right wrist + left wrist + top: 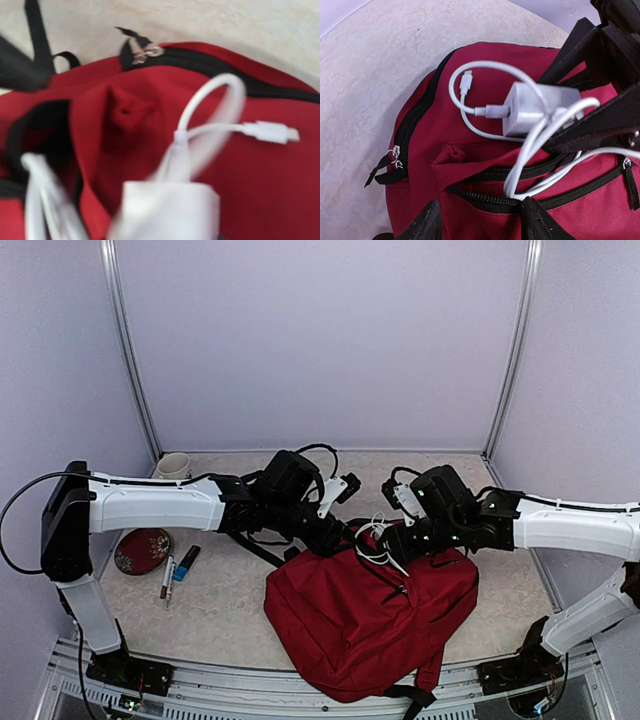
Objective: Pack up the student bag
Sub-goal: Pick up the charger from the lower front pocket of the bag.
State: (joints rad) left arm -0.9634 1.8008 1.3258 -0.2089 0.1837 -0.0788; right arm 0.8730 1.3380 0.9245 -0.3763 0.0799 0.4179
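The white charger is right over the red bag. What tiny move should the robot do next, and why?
Probably lower the charger a little, toward the open pocket of the bag. The right fingers seem to hold it just above that gap, and part of its cable hangs down into the pocket, so the plug should go in after it.
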